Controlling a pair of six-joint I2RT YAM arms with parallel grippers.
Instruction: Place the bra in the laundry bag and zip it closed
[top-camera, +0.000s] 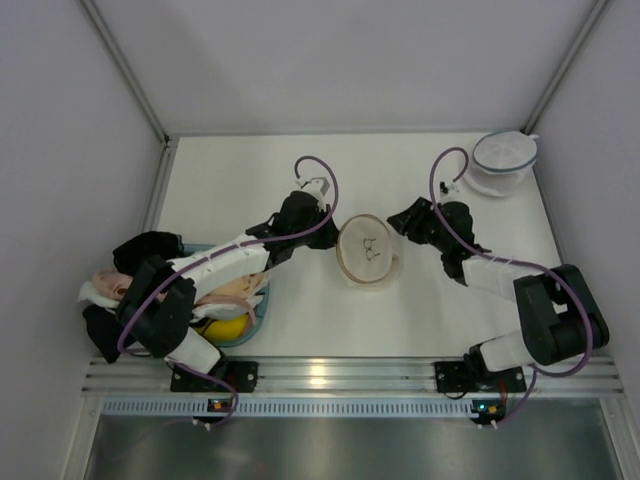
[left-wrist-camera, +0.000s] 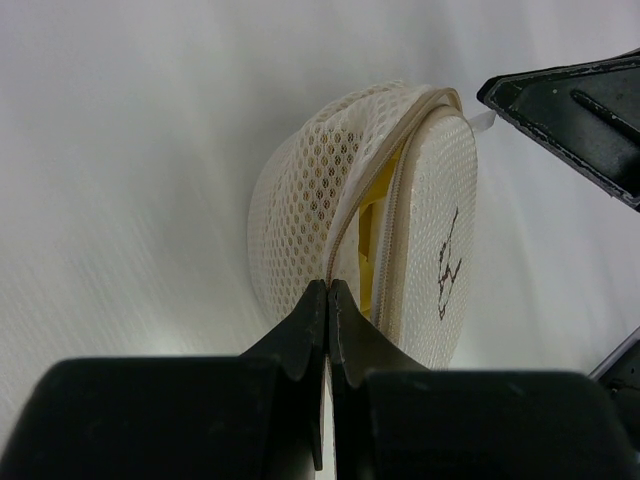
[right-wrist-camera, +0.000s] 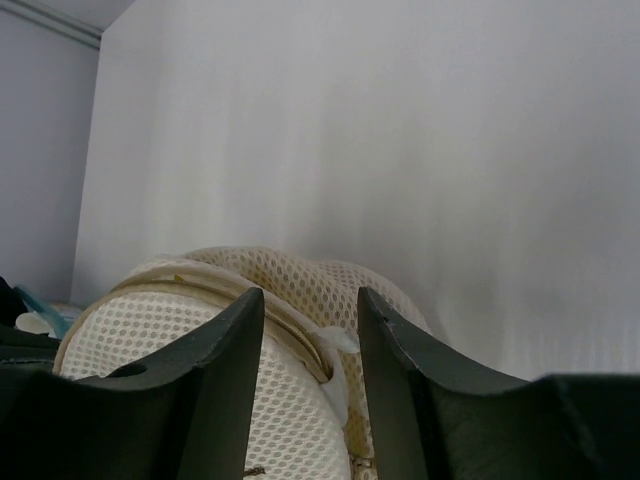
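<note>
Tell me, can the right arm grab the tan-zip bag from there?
Probably yes. The right gripper is open right beside the laundry bag, whose rim shows between the open jaws, and nothing sits in between.

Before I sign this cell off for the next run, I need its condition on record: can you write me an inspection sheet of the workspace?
Surface: white table, no spills seen.
Job's things: laundry bag mid-table, zip part open; yellow bra showing inside through the gap.
Clutter: blue-rimmed bag back right; basket of garments near left.
Grippers: left gripper shut on the laundry bag's zip edge; right gripper open, fingers either side of its rim.
Cables: purple cables looped along both arms, no snag seen.
Surroundings: plain walls on three sides; metal rail at the near edge.
</note>
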